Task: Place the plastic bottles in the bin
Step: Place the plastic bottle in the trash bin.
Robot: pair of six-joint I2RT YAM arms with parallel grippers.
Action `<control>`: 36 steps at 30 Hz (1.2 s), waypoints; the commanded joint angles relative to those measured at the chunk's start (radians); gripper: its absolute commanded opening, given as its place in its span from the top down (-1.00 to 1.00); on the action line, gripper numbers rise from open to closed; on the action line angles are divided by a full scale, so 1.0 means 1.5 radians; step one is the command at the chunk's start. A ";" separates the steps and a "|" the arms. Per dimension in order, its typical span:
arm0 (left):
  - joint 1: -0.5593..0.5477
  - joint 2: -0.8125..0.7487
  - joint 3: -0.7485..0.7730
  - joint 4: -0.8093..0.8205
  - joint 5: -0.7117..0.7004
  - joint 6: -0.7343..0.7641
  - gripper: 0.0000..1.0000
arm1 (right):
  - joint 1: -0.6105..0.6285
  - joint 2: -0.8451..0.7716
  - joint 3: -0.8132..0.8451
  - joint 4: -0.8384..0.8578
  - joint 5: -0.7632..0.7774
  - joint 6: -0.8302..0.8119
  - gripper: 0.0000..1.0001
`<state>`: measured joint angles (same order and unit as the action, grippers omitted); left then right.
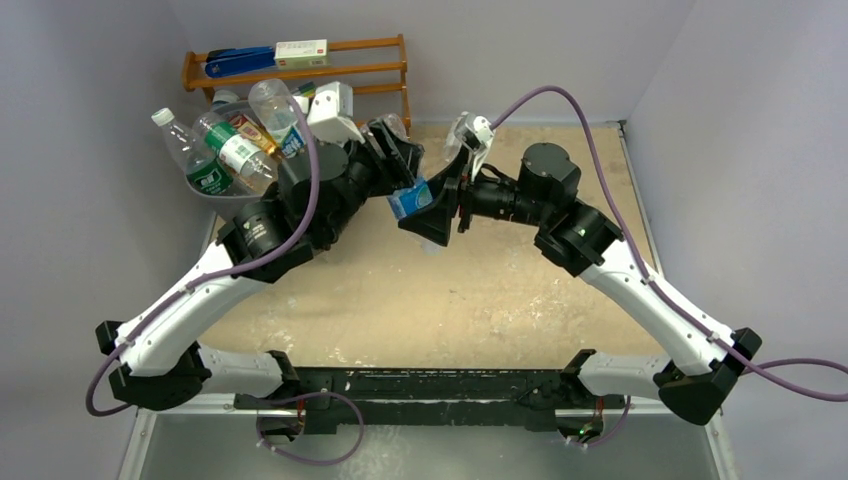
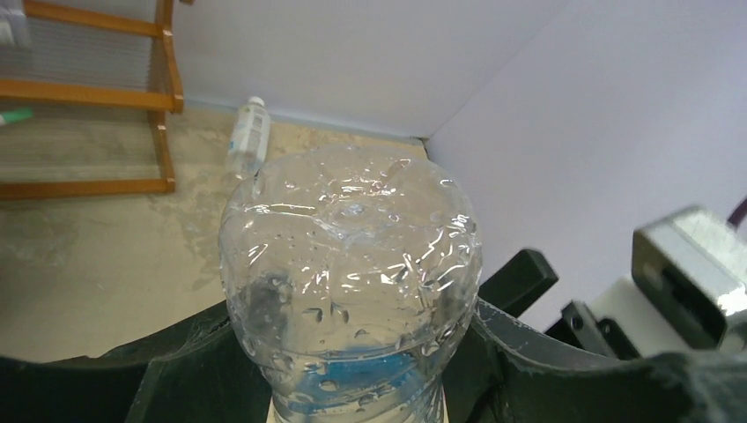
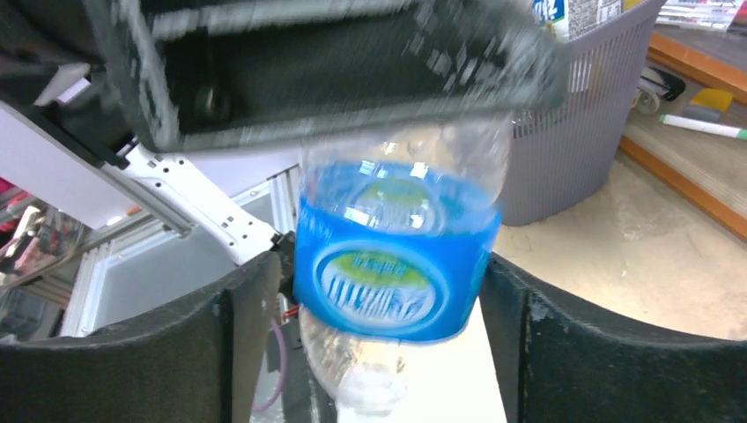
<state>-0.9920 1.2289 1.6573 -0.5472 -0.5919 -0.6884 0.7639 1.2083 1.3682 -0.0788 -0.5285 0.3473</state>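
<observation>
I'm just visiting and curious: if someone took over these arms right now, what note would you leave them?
Left hand: closed on the blue-label bottle, near its base.
Right hand: open, fingers either side of that bottle.
Bin: back left, already heaped with bottles.
Left to do: bin this bottle, then the spare bottle lying by the wooden rack.

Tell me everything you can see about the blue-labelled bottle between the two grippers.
The blue-labelled bottle is clear, thin plastic, dimpled and beaded with droplets, with a blue wrap around its middle. It hangs above the table: the left gripper's fingers press its sides near the base, while the right gripper's fingers flank the label with gaps either side.
</observation>
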 commanded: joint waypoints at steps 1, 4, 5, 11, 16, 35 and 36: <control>0.036 0.042 0.117 -0.057 -0.011 0.045 -0.15 | 0.001 -0.025 0.008 -0.001 0.013 -0.005 -0.85; 0.067 0.083 0.178 -0.094 0.019 0.058 -0.14 | 0.001 -0.032 0.014 -0.016 0.023 -0.005 -1.00; 0.080 0.095 0.198 -0.107 0.032 0.061 -0.14 | 0.001 -0.036 0.017 -0.023 0.028 -0.005 -1.00; 0.179 0.135 0.258 -0.138 0.116 0.075 -0.13 | 0.001 -0.075 0.024 -0.060 0.061 0.000 -1.00; 0.339 0.151 0.322 -0.147 0.186 0.089 -0.15 | 0.002 -0.103 0.008 -0.086 0.075 0.008 -1.00; 0.902 0.311 0.479 0.121 0.598 -0.169 -0.09 | 0.002 -0.154 -0.101 -0.126 0.083 0.025 -1.00; 0.908 0.322 0.495 0.121 0.595 -0.165 -0.09 | 0.001 -0.152 -0.108 -0.124 0.077 0.025 -1.00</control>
<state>0.3325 1.6814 2.3199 -0.5156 0.2119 -0.8696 0.7639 0.9993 1.2324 -0.2913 -0.4091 0.3725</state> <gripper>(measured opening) 0.545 0.998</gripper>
